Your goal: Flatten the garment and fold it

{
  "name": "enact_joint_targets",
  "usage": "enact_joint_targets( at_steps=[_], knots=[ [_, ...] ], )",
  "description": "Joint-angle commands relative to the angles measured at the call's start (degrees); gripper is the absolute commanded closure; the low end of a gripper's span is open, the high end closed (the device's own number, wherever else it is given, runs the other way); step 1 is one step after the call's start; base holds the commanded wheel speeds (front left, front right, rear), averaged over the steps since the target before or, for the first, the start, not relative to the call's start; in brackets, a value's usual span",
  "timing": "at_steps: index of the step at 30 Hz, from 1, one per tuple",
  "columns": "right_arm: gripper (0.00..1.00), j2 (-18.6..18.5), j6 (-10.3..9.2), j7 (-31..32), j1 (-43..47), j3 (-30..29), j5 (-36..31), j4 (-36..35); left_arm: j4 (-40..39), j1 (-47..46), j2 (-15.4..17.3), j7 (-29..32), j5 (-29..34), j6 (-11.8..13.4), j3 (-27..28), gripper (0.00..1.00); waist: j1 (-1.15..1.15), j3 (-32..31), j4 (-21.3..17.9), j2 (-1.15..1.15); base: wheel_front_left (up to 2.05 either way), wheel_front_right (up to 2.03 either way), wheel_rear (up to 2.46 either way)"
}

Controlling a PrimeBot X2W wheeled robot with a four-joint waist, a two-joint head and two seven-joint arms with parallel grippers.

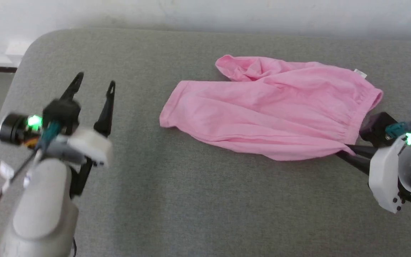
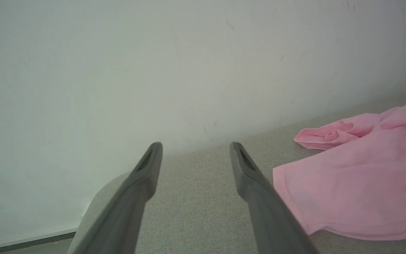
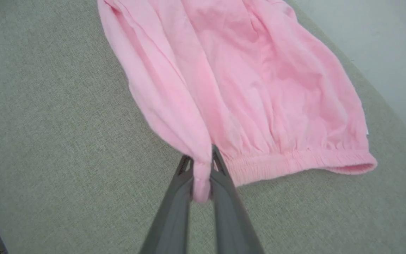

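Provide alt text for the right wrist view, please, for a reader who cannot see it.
The right gripper pinches a bunched corner of the garment, light-pink shorts, beside its gathered elastic waistband. The garment spreads away, wrinkled, across a grey fabric surface, with a pale wall at the upper right.

L pincer [image 1: 95, 79], R pincer [image 3: 200, 156]: dark, slim; white wrists [image 1: 384, 178], green LEDs [image 1: 33, 121].

The left pincer [image 2: 196, 146] hangs with its two dark fingers spread wide above a grey fabric-covered worktop [image 2: 196, 208], a bare white wall [image 2: 153, 70] behind it. A pink garment [image 2: 358, 183] lies rumpled on the worktop at the view's right, one edge passing just behind the nearer finger.
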Motion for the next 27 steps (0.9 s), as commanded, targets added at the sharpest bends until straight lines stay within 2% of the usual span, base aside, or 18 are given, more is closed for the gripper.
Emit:
enact_joint_targets(
  at_steps=[1,4,5,10,13,15,19,27],
  knots=[
    [1.00,0.1,-0.04,-0.3,1.5,-0.9,-0.2,-0.7,1.4,-3.2,1.2,3.2,-0.8,-1.2,-1.9,0.00,0.00,-0.2,-0.8,0.00,0.00,0.00,0.00],
    [1.00,0.7,-0.04,-0.3,3.0,-2.4,-1.0,-1.0,3.2,-8.6,3.7,11.8,-3.6,-2.3,-8.9,0.00,0.00,0.4,-1.5,0.00,0.00,0.00,0.00],
    [1.00,0.7,-0.04,-0.3,3.0,-2.4,-1.0,-1.0,3.2,-8.6,3.7,11.8,-3.6,-2.3,-8.9,0.00,0.00,0.4,-1.5,0.00,0.00,0.00,0.00],
    [1.00,2.9,-0.04,0.1,4.4,-3.9,-2.7,-0.3,2.1,-16.2,9.8,26.3,-17.4,-2.3,-28.8,0.00,0.00,1.7,-2.3,0.00,0.00,0.00,0.00],
    [1.00,4.0,-0.04,0.4,4.2,-4.4,-3.7,-0.3,0.7,-20.9,14.0,32.9,-24.3,-2.3,-38.7,0.00,0.00,2.9,-3.1,0.00,0.00,0.00,0.00],
    [1.00,4.7,-0.04,0.6,3.6,-4.6,-4.2,-0.3,0.5,-23.4,15.7,36.0,-28.7,-2.3,-43.7,0.00,0.00,3.8,-3.8,0.00,0.00,0.00,0.00],
    [1.00,6.0,-0.04,0.7,2.2,-4.7,-5.2,-0.6,1.9,-28.0,18.0,40.1,-34.4,-2.4,-51.8,0.00,0.00,5.7,-5.5,0.00,0.00,0.00,0.00],
    [1.00,7.7,-0.04,0.1,-0.2,-4.2,-6.1,-0.6,9.1,-33.3,18.9,39.6,-40.8,-2.4,-62.3,0.00,0.00,8.9,-8.6,0.00,0.00,0.00,0.00]
  ],
)
